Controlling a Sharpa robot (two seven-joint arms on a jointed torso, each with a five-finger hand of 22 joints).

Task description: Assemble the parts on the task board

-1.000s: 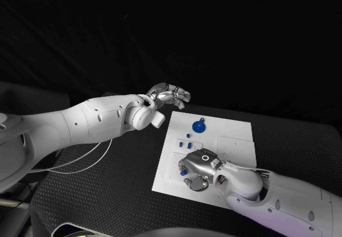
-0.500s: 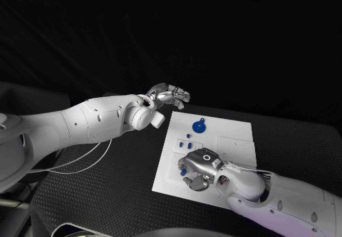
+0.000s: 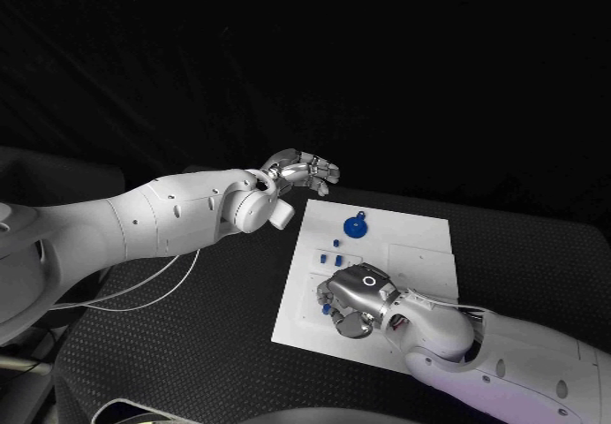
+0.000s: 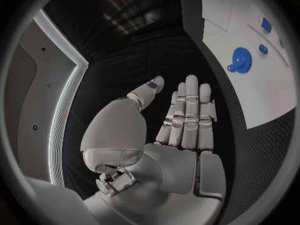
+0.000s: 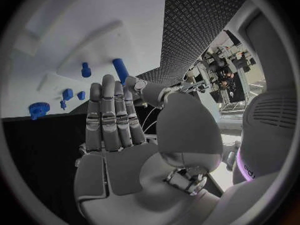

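While fingers extend, the blue peg (image 5: 120,68) seemingly is held between the right robot hand's thumb and fingertips.

Robot lab; black table (image 3: 178,353), white task board (image 3: 408,238), dark surround

The task board (image 3: 420,231) is the reference. Its far half is mostly bare and open to approach from above, obstructed only by the blue gear (image 3: 357,227) near the far left corner. Small blue pegs (image 3: 331,260) stand along the left edge at mid-board. The near left portion is occupied by the right hand (image 3: 360,300). The left hand (image 3: 303,170) hovers beyond the far left corner, off the board.
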